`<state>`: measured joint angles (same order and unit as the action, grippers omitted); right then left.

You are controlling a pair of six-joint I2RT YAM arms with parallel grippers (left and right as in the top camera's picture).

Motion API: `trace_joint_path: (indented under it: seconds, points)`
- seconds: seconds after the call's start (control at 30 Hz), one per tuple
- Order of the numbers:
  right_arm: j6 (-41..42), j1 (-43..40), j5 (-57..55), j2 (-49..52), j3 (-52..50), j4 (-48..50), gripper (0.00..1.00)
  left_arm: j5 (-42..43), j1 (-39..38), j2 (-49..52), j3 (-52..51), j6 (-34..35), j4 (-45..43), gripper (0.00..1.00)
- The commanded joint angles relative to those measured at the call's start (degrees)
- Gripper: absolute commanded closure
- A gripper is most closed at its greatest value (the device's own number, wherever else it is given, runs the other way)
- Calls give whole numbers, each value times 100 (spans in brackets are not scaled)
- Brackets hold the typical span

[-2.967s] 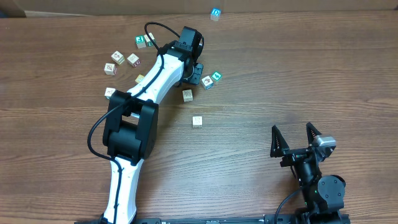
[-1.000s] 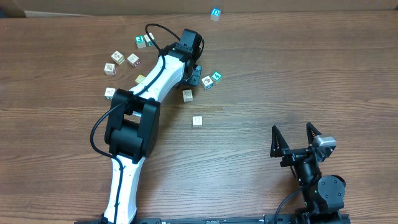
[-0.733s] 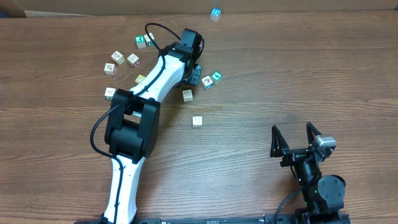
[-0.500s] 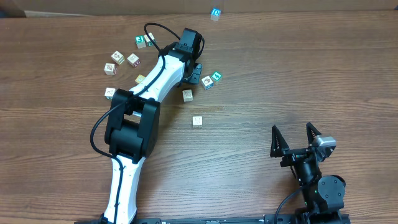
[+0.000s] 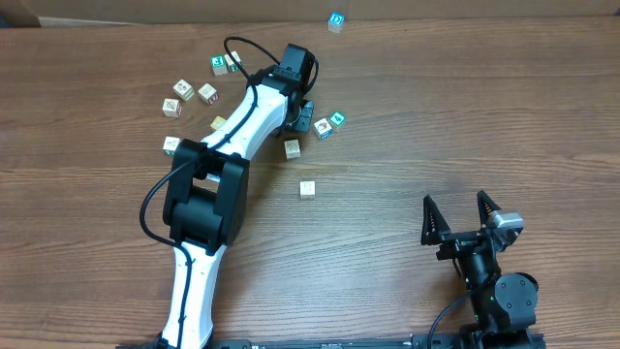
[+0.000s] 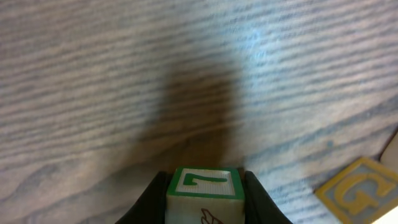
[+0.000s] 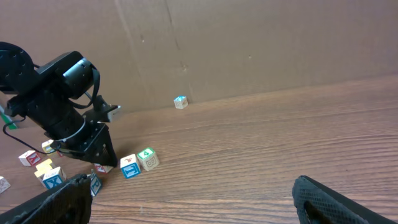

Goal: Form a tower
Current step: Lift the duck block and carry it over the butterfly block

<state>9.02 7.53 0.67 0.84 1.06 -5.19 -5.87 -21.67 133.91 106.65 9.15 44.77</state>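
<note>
The left gripper had just closed onto the green-printed cube between its jaws, grasping it, so a carry seemed next to form a tower.

A dark brown wood-grain bench fills the space (grain running side to side), backed by a plain brown cardboard wall under soft, even light.

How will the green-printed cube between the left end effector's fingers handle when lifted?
The green-printed cube looks like solid wood, so probably rigid and light. Its flat sides sit flush between the fingers of the left end effector, so slipping or rolling seems unlikely.
</note>
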Motion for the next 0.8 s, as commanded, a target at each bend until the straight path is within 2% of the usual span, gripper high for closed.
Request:
trace_joint_path:
  seconds: [0.0,0.1,0.27,0.47,0.53,0.77]
  points:
    - [31,-15,2,-68,-59,35,0,-57,-15,-358,83,166,184,85]
    - [31,-15,2,-68,-59,35,0,-76,-13,-704,83,208,411,87]
    - [31,-15,2,-68,-59,35,0,-221,-13,-1419,83,651,896,87]
    - [31,-15,2,-68,-59,35,0,-149,-15,-2162,83,1606,1749,90]
    - [31,-15,2,-68,-59,35,0,24,-15,-2249,83,1845,2002,96]
    - [31,-15,2,-68,-59,35,0,278,-142,-2260,-24,2326,2876,96]
